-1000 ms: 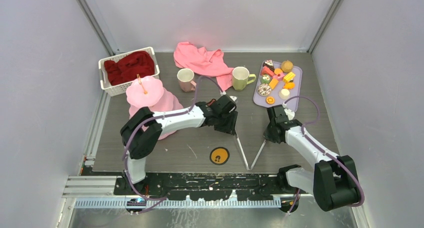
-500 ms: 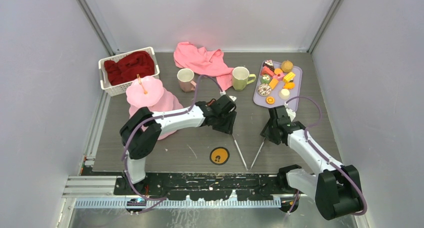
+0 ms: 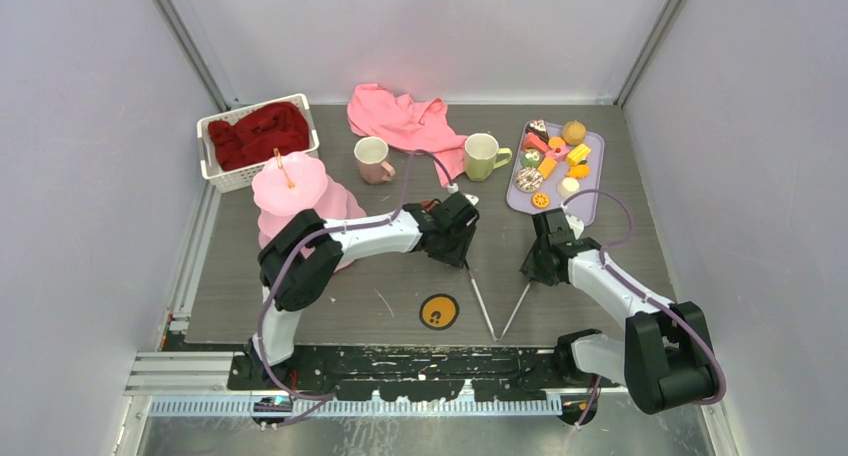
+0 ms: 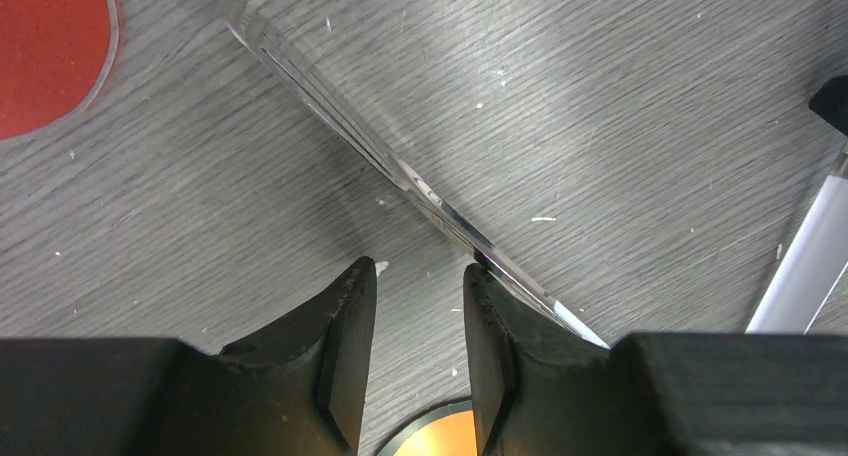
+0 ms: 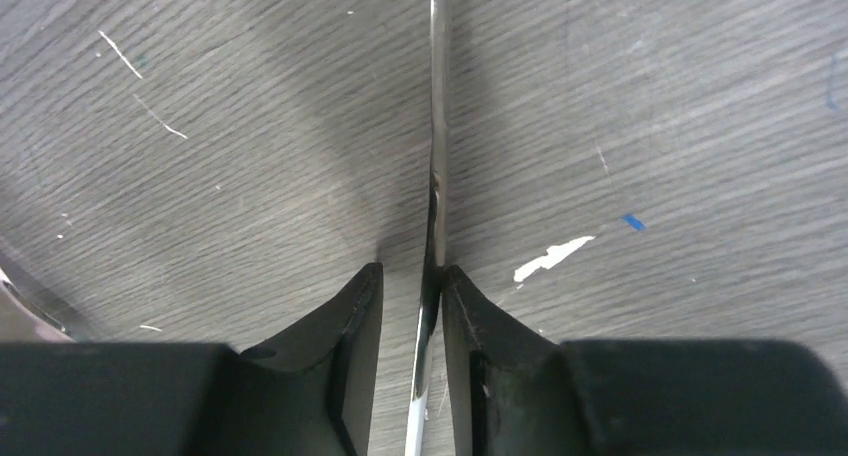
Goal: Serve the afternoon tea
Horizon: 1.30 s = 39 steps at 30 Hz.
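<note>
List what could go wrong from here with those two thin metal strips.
1. The right gripper shows a gap on one side of the right strip, so that strip could slip or swing loose.
2. The left strip and the right strip point toward each other and their near ends almost meet. Any further move may knock them together.

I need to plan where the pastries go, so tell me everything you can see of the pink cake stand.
The pink cake stand stands upright on the table's left side, just in front of the white basket. It looks like glossy plastic, with round scalloped tiers widening downward and a thin orange-brown rod rising from the top plate. No pastries show on it. The left arm's links cross in front of its lower tiers, hiding them; whether they touch it cannot be told.
</note>
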Each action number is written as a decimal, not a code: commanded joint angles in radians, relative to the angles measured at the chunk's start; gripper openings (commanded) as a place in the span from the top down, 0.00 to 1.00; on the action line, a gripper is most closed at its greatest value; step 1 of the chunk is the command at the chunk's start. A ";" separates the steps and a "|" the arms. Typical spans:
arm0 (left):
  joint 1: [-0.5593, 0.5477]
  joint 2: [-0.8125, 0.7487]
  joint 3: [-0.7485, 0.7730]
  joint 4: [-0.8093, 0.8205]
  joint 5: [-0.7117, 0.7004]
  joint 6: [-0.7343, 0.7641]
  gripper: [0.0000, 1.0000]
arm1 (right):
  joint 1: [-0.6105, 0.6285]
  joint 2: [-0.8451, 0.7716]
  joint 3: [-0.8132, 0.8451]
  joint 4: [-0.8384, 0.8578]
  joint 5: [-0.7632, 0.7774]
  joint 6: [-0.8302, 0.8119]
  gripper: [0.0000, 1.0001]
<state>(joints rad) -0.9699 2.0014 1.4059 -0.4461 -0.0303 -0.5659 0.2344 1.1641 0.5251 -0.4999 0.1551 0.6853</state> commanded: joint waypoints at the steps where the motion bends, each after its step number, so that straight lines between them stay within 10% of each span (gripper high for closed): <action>1: -0.006 0.022 0.052 0.027 -0.008 0.018 0.62 | 0.005 0.031 0.018 0.085 -0.019 -0.069 0.70; 13: -0.007 0.091 0.132 0.007 0.076 0.015 0.62 | 0.060 0.053 0.019 0.098 -0.040 -0.088 0.99; 39: -0.064 0.189 0.251 0.070 0.227 -0.041 0.61 | 0.299 0.067 0.063 0.155 -0.087 -0.114 0.98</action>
<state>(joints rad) -1.0008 2.1487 1.6310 -0.5697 0.0673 -0.5472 0.4911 1.2636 0.5816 -0.4629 0.2810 0.6106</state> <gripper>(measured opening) 0.383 0.123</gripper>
